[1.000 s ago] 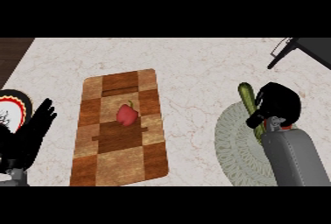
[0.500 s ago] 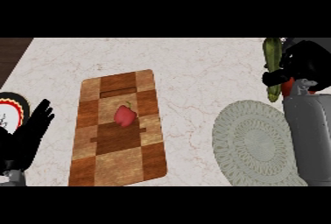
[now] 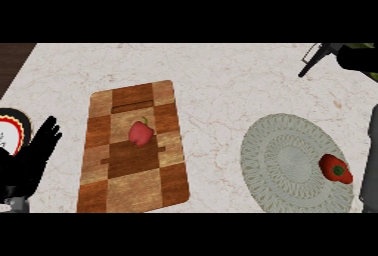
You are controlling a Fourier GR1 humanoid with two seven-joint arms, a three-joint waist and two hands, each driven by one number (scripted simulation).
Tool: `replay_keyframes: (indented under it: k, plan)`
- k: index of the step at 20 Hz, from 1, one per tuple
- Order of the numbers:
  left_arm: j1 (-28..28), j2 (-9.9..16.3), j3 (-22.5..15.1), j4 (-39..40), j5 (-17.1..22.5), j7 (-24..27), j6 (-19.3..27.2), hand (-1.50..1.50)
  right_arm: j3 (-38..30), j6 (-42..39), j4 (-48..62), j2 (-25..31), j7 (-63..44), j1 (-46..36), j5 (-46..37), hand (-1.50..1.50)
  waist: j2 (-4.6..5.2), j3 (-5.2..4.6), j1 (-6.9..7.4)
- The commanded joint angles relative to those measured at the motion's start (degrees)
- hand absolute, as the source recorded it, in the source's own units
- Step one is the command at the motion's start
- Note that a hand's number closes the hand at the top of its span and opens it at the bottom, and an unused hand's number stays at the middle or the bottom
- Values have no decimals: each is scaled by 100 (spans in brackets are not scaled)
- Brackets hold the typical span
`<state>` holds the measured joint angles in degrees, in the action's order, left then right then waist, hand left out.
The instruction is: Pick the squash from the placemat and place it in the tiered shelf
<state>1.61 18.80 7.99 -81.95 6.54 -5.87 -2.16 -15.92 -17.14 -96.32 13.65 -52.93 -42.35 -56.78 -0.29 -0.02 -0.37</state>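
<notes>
At top right edge: my right hand (image 3: pixel 358 57), black, mostly out of view, finger state unclear, squash partly visible | round pale woven placemat (image 3: pixel 284 162): red pepper (image 3: pixel 336 169) at right | wooden checkered cutting board (image 3: pixel 133 147): red pepper (image 3: pixel 140 132) | left edge: my left hand (image 3: pixel 33 155), fingers straight.
</notes>
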Motion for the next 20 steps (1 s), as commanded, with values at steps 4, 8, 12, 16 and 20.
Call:
replay_keyframes:
  k: [4,8,12,16,20]
  plan:
    - [80,-77,13,-156,4,-27,-124,0,-78,-567,-768,380,-717,-729,100,150,11,0,49]
    - [-56,10,108,-323,-53,-306,-14,0,-208,-632,-463,771,-680,-1098,-26,150,15,1,57]
    - [1,-46,113,56,-52,58,-172,0,-417,-836,233,1471,-470,-1618,-257,150,30,-6,49]
    - [-39,-49,124,-168,-86,-52,-119,0,-189,-1098,537,1645,-552,-1729,-533,150,20,-3,62]
    - [196,109,264,-442,94,-206,-352,0,-329,-1165,1092,2037,-154,-1954,-462,150,15,0,96]
